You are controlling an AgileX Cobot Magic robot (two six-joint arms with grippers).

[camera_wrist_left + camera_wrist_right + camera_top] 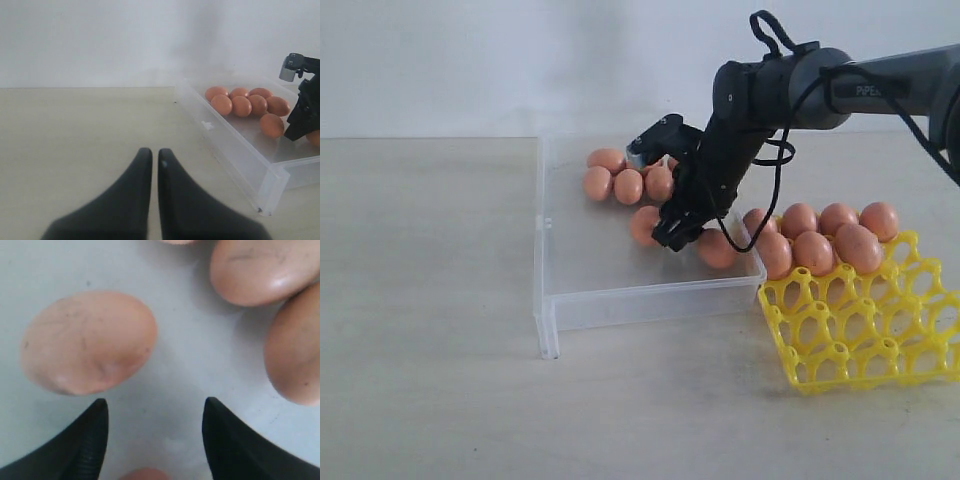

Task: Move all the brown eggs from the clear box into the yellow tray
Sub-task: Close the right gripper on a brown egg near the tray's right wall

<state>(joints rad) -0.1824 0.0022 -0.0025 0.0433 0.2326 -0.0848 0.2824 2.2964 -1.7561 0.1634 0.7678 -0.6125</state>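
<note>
The clear box (550,300) holds several brown eggs (628,186) near its back wall, plus one (717,248) near its right end. My right gripper (670,236) reaches down into the box, open (155,404) over the bare floor. One brown egg (87,342) lies just beyond one fingertip, untouched. A sliver of another egg (145,474) shows low between the fingers, not gripped. The yellow tray (860,340) on the right carries several eggs (814,252) in its back rows. My left gripper (155,152) is shut and empty over the table, left of the box (240,150).
The beige table (420,300) stretches to the left of the box. A white wall stands behind. The right arm's black cable (775,170) loops over the box's right end. The tray's front cells (840,350) hold nothing.
</note>
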